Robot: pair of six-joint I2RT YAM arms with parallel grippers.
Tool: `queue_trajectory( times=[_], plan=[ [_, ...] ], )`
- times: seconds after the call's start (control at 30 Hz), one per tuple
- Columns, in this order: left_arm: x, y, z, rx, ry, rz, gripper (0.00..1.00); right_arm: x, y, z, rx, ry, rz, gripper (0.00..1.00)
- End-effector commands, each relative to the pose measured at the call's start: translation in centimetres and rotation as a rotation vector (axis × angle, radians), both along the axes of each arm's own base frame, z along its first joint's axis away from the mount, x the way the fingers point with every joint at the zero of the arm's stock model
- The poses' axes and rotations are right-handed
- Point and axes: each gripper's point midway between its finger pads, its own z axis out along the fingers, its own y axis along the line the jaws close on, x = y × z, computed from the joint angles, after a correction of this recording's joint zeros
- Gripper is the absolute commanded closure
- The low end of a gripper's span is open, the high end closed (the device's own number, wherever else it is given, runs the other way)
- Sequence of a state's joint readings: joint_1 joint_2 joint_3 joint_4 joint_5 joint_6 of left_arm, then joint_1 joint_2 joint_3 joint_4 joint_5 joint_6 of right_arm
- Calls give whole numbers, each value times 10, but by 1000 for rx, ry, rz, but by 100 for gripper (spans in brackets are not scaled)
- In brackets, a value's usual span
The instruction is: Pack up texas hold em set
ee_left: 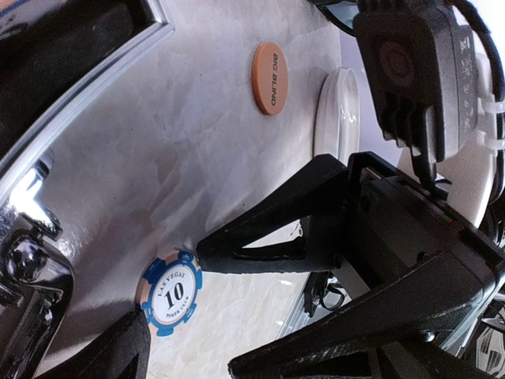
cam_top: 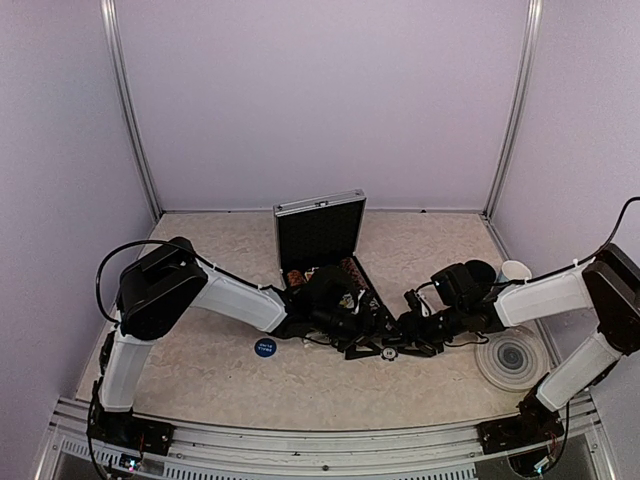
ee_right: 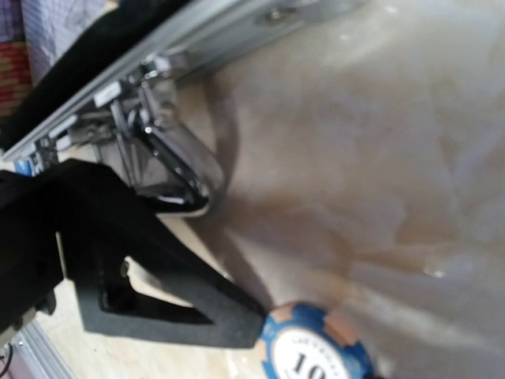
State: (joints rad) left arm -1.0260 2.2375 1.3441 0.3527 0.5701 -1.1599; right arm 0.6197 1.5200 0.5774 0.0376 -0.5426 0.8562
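The silver case (cam_top: 318, 232) stands open at the middle back, its lid upright; red chips show inside. Both arms meet just in front of it. A blue "10" chip (ee_left: 172, 293) lies on the table; it sits between one fingertip of each gripper. One fingertip (ee_right: 237, 320) presses on the rim, and the other finger barely shows at the opposite rim. The left gripper (ee_left: 237, 359) stands wide open, with one fingertip against the chip's rim. An orange "Big Blind" button (ee_left: 269, 78) and a white round button (ee_left: 338, 114) lie beyond. A blue round button (cam_top: 265, 346) lies to the left.
The case's chrome rim (ee_left: 79, 87) and latch (ee_right: 170, 158) are close beside both grippers. A dark mug (cam_top: 478, 275) and a pale mug (cam_top: 515, 271) stand at the right, with a round grey ringed coaster (cam_top: 512, 357) nearer the front. Walls enclose the table.
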Motion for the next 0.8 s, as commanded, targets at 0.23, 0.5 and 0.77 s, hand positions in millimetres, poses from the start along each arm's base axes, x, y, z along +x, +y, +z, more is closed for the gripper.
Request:
queue_trajectory(
  times=[0.23,0.5,0.77],
  plan=[
    [-49,-20,6,-93,-23,-108,3,-29,49,29,137,-106,231,42],
    [-45,-17,42,-189,-96,-103,3,-24,41,73,128,-255,237,42],
    [-43,-8,86,-280,-176,-99,3,-31,27,110,128,-347,235,40]
  ],
)
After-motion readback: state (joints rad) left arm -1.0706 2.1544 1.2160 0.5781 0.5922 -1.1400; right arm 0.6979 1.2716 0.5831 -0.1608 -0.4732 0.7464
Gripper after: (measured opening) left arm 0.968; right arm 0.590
